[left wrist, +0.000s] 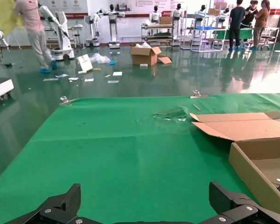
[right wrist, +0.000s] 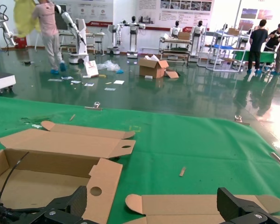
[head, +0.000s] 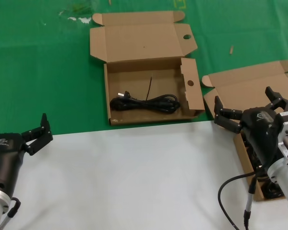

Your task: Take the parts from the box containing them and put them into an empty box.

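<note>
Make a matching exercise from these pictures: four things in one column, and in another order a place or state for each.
Things:
1. wide box
2. plain box
3. left gripper
4. right gripper

Places or states:
A. open, over the white sheet's left edge
B. open, above the box at the right
C. lid up, one black cable inside
D. on the white sheet at the right, partly hidden by an arm

Pairs: 1-C, 2-D, 3-A, 4-B
</note>
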Robot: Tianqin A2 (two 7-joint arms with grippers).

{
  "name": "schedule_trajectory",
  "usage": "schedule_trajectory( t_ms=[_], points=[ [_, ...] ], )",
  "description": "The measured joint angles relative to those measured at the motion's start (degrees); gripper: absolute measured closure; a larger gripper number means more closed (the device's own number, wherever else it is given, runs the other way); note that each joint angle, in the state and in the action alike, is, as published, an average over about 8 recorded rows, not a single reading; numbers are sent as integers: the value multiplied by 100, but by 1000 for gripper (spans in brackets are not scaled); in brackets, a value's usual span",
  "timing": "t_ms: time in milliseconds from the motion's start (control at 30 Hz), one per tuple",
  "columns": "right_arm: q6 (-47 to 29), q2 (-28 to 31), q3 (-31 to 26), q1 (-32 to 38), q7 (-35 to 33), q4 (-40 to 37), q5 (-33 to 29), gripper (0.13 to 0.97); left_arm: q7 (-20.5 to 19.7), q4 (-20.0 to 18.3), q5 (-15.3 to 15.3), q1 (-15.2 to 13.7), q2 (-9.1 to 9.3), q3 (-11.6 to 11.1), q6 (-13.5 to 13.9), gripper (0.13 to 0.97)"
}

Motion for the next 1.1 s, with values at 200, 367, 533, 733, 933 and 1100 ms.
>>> schedule_trajectory(
  t_ms=[200, 367, 533, 733, 933, 1100],
  points=[
    [0, 0, 0, 0, 0, 0, 0, 129, 0, 0, 0, 0, 0, 0, 0, 132],
    [0, 0, 0, 0, 0, 0, 0, 129, 0, 0, 0, 0, 0, 0, 0, 132],
    [0, 0, 0, 0, 0, 0, 0, 129, 0, 0, 0, 0, 0, 0, 0, 132],
    [0, 0, 0, 0, 0, 0, 0, 129, 0, 0, 0, 0, 0, 0, 0, 132],
    [0, 0, 0, 0, 0, 0, 0, 129, 0, 0, 0, 0, 0, 0, 0, 132],
    [0, 0, 0, 0, 0, 0, 0, 129, 0, 0, 0, 0, 0, 0, 0, 132]
  ],
)
